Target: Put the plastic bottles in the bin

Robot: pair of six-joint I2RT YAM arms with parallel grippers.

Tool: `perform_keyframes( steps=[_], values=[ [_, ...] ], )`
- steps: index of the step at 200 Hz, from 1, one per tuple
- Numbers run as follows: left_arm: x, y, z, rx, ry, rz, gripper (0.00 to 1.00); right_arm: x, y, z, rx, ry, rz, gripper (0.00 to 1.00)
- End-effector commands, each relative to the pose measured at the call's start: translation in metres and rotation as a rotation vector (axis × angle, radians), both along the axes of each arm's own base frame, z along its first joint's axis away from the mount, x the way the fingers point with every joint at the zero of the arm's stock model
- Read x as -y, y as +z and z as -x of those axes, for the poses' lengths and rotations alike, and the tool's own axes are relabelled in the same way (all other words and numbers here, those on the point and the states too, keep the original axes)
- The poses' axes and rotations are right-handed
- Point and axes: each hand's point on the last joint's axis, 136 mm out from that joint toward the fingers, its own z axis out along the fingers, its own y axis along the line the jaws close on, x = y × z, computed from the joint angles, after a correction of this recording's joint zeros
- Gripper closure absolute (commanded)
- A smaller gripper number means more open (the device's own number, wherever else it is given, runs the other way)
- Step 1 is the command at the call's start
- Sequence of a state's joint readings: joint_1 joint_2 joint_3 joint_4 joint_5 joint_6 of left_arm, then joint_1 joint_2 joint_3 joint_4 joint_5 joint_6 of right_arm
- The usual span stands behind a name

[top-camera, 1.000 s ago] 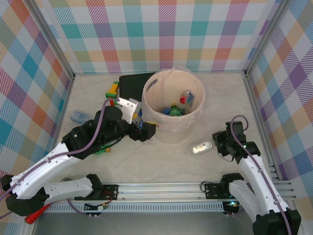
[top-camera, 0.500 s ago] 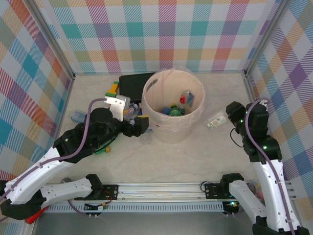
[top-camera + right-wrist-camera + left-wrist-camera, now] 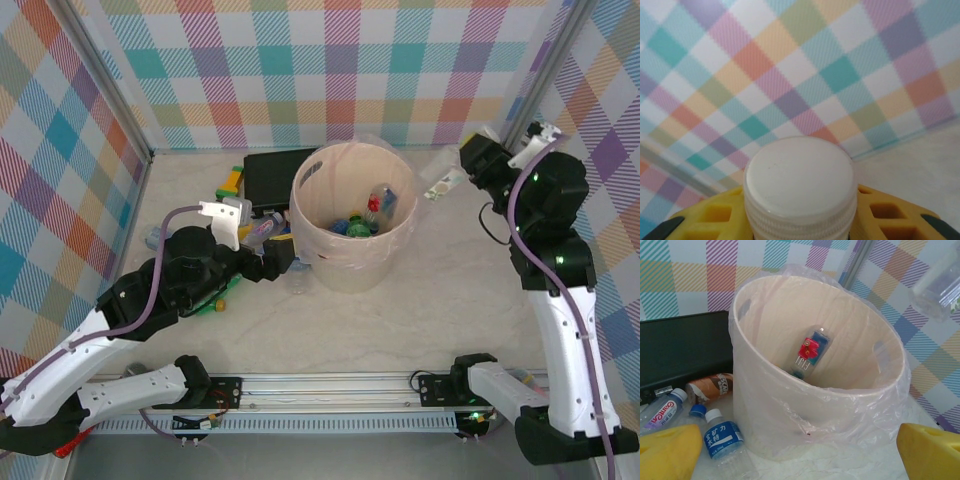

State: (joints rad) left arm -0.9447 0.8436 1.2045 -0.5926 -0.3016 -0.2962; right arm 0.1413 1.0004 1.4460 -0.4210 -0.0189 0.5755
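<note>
right tool (image 3: 465,172): clenched on clear bottle (image 3: 440,186) | left tool (image 3: 279,259): released | risk: bottle hangs outside bin (image 3: 345,265) rim; letting go early drops it onto surface (image 3: 400,320)

Pastel plaid walls (image 3: 330,70); pinkish-beige round plastic-lined bin (image 3: 855,355); white-capped clear plastic bottle (image 3: 800,175); yellow fingers (image 3: 700,220); blue-labelled small clear bottle (image 3: 722,440); black rectangular box (image 3: 680,345); beige marbled tabletop (image 3: 400,330).

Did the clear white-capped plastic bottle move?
Yes. The right gripper lifted the bottle from in front of the big pale round bin to its right rim.
</note>
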Motion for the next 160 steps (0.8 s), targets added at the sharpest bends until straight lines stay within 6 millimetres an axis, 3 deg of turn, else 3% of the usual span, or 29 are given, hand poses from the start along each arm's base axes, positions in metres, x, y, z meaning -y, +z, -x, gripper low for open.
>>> perform_keyframes(
  steps=[1,21,44,96,126,143,160],
  values=[
    [-0.003,0.003,0.0,0.007,0.016,0.023,0.0,-0.05,0.035,0.002,0.141,0.251,0.068,0.65],
    [-0.002,0.002,0.0,0.002,0.014,0.026,0.0,-0.082,0.031,-0.003,0.167,0.323,0.182,0.64],
    [-0.003,0.002,0.001,-0.001,0.013,0.026,0.01,-0.108,0.011,-0.014,0.172,0.353,0.318,0.65],
    [-0.01,0.001,0.001,0.005,0.035,0.021,0.0,-0.127,-0.048,-0.03,0.102,0.34,0.55,0.63],
    [-0.009,-0.001,-0.001,0.002,0.04,0.014,0.0,-0.128,-0.07,-0.031,0.07,0.344,0.584,0.6],
    [-0.008,-0.003,-0.002,0.0,0.044,0.007,0.0,-0.129,-0.077,-0.029,0.061,0.353,0.589,0.55],
    [-0.008,-0.006,-0.004,-0.004,0.053,-0.006,0.0,-0.128,-0.078,-0.027,0.053,0.353,0.586,0.39]
  ],
)
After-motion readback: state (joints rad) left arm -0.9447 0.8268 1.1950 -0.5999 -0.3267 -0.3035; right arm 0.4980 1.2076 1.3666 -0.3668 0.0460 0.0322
